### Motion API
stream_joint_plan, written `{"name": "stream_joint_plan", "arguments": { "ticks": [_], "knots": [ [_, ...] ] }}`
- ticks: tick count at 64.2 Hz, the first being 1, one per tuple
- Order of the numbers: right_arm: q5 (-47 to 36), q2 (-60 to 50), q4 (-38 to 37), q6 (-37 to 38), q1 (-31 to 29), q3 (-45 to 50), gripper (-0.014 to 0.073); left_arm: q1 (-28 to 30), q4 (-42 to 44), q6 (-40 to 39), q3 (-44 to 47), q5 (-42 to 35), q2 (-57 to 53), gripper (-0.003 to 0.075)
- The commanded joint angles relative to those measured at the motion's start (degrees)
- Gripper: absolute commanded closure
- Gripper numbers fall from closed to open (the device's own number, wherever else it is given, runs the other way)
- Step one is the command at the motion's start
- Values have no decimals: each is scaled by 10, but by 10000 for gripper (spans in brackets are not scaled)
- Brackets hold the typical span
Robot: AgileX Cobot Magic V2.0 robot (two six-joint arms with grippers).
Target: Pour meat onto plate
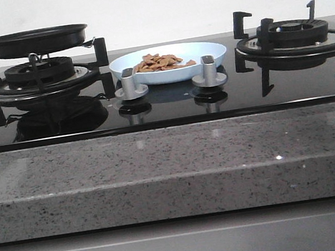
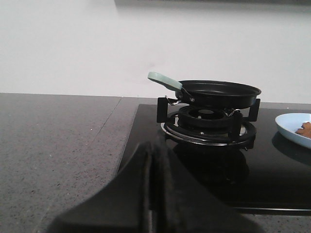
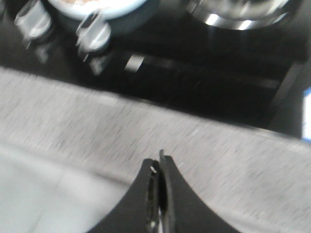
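Observation:
A heap of small orange-brown meat pieces (image 1: 159,62) lies on the pale light-blue plate (image 1: 207,51) in the middle of the black glass hob, behind the two knobs. A black frying pan (image 1: 35,40) with a pale green handle sits on the left burner; its inside does not show. In the left wrist view the pan (image 2: 218,93) is ahead and the plate's edge (image 2: 291,127) is at the right. My left gripper (image 2: 154,148) is shut and empty, low over the hob's front left corner. My right gripper (image 3: 159,162) is shut and empty over the grey counter edge; the view is blurred.
Two silver knobs (image 1: 130,85) (image 1: 209,72) stand in front of the plate. A bare burner with black pan supports (image 1: 293,40) is at the right. A speckled grey stone counter (image 1: 174,168) runs along the front. A white wall is behind.

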Motion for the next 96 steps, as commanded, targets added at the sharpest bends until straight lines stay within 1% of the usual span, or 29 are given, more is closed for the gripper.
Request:
{"name": "stream_joint_plan", "arguments": {
  "ticks": [1,12,21,30,38,41,55,73,81,86,90,96],
  "knots": [
    [-111,-41,-7,-3,-18,28,662,0,-5,-1,4,-48,-9,741],
    [-243,-163,-7,-3,-50,152,662,0,-5,-1,4,-48,-9,741],
    [-315,-236,-7,-3,-63,239,662,0,-5,-1,4,-48,-9,741],
    [-374,-269,-7,-3,-72,302,662,0,-5,-1,4,-48,-9,741],
    [-420,-271,-7,-3,-72,346,662,0,-5,-1,4,-48,-9,741],
    [-408,-271,-8,-3,-72,344,662,0,-5,-1,4,-48,-9,741],
    [-408,-271,-8,-3,-90,344,662,0,-5,-1,4,-48,-9,741],
    [-408,-271,-8,-3,-90,344,662,0,-5,-1,4,-48,-9,741],
    [-431,-271,-9,4,-90,344,662,0,-5,-1,4,-48,-9,741],
    [-441,-271,-32,17,-90,344,662,0,-5,-1,4,-48,-9,741],
    [-445,-271,-69,39,-90,344,662,0,-5,-1,4,-48,-9,741],
    [-451,-271,-101,80,-90,344,662,0,-5,-1,4,-48,-9,741]
  ]
}}
